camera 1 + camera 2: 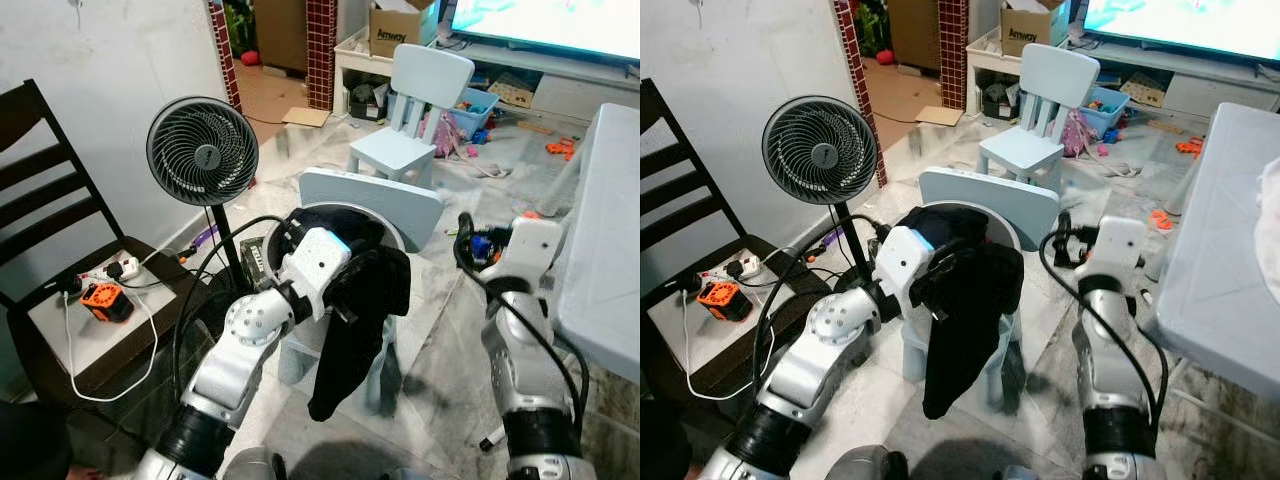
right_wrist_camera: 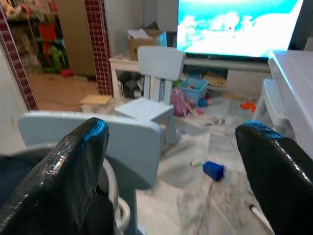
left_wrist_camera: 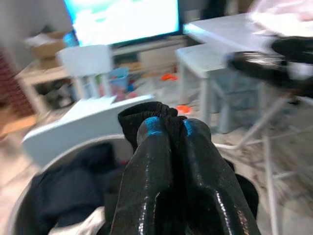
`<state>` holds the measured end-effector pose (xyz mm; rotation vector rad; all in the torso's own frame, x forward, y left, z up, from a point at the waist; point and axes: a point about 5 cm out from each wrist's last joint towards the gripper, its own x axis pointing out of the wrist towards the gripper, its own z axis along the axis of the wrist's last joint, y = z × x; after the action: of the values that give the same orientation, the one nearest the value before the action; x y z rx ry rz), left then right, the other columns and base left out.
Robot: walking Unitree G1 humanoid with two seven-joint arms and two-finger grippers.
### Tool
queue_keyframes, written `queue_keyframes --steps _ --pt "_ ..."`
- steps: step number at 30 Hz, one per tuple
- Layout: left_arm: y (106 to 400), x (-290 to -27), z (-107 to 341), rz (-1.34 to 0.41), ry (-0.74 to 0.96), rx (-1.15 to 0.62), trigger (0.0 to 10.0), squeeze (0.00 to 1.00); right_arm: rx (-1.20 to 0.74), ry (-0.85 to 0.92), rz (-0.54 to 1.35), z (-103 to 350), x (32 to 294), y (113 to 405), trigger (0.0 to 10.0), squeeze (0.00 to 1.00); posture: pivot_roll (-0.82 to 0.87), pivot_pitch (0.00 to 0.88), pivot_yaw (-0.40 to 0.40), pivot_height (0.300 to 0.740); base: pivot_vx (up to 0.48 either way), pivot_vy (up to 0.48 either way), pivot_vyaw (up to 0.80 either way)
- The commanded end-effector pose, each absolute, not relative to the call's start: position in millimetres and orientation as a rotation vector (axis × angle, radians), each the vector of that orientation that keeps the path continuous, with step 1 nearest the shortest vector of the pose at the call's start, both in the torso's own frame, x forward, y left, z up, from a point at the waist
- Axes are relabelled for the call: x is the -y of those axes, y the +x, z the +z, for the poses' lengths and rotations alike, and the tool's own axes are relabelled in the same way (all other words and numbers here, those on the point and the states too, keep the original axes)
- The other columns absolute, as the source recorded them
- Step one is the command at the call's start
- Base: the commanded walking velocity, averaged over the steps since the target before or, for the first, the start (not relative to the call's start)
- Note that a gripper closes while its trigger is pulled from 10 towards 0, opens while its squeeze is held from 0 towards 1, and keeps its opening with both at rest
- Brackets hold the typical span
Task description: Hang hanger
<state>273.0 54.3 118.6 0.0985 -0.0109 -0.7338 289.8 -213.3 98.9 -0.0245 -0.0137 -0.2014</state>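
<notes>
Amway box (image 1: 402, 27) by TV, left end effector (image 3: 168, 128) gripping black garment (image 1: 358, 325).

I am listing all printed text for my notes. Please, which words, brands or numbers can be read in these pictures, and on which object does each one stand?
"Amway": printed on the side of the cardboard box on the white shelf beyond the small pale chair.
Screen picture: no text can be read.
Orange device on the dark chair: any marking is too small to read.
</notes>
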Motion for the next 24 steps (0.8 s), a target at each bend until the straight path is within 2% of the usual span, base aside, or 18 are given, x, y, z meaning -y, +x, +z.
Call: queue_keyframes --steps 1,5,9,12,16,20,22,24 --pt "276 -69 122 -0.632 0.059 0.025 10.0 0.0 0.064 -0.034 -0.213 108 218 287 10.0 0.0 0.0 0.0 0.045 0.74 0.0 0.0 -0.49" --pt "273 -84 118 -0.538 0.031 0.023 10.0 0.0 0.064 -0.028 -0.223 107 226 278 10.0 0.0 -0.01 0.0 0.049 0.74 0.0 0.0 -0.63" --pt "272 -98 120 -0.404 0.015 0.048 10.0 0.0 0.064 -0.051 -0.206 107 231 269 10.0 0.0 -0.01 0.0 0.04 0.74 0.0 0.0 0.0" --pt "277 -118 118 -0.272 0.082 0.066 10.0 0.0 0.043 -0.085 -0.142 104 231 261 10.0 0.0 0.01 0.0 0.014 0.74 0.0 0.0 0.0" --pt "285 -126 111 -0.368 0.197 0.056 10.0 0.0 0.026 -0.12 -0.057 101 225 261 10.0 0.0 0.03 0.0 -0.013 0.74 0.0 0.0 0.0" --pt "281 -132 105 -0.463 0.274 0.035 10.0 0.0 0.025 -0.153 -0.024 101 223 259 10.0 0.0 0.03 0.0 -0.01 0.74 0.0 0.0 0.0" --pt "278 -134 105 -0.456 0.274 0.041 10.0 0.0 0.019 -0.148 -0.034 99 225 256 10.0 0.0 0.02 0.0 0.005 0.74 0.0 0.0 0.0" --pt "276 -136 103 -0.374 0.202 0.022 10.0 0.0 0.004 -0.138 -0.059 95 227 250 10.0 0.0 0.01 0.0 0.02 0.74 0.0 0.0 0.0"
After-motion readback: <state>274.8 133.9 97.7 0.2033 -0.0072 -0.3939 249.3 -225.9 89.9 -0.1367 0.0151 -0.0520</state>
